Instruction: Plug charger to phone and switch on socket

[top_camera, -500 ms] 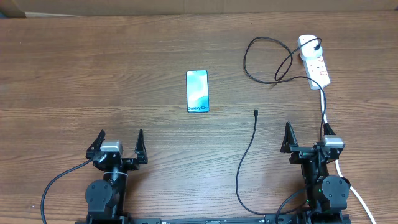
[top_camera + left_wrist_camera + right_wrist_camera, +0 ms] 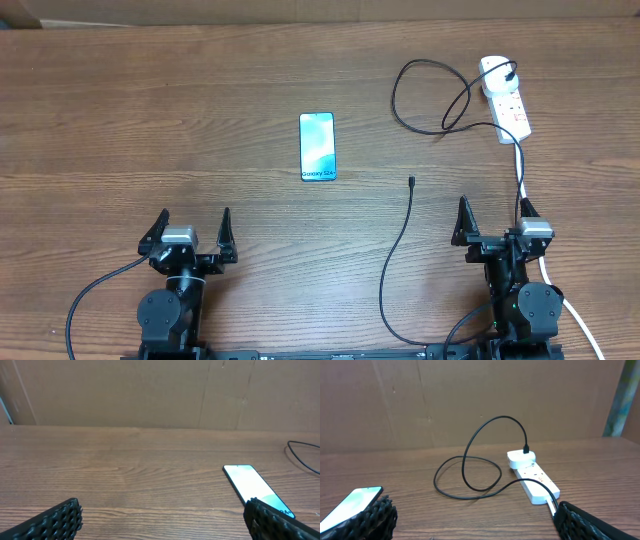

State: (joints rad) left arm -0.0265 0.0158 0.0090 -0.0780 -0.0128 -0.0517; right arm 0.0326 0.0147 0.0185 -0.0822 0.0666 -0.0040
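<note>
Nothing started yet, so left fingers [image 2: 226, 226] and right fingers [image 2: 463, 216] sit spread wide and empty at the near worktop [image 2: 150, 120] edge, phone [image 2: 318, 147] screen-up mid-table, charger [image 2: 411, 195] plugged into socket [image 2: 505, 100] far right, tip loose near phone.

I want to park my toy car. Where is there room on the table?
Lots of bare table left of the phone, and between the phone and the left gripper. It is crowded far right, where the charger loops beside the socket.
</note>
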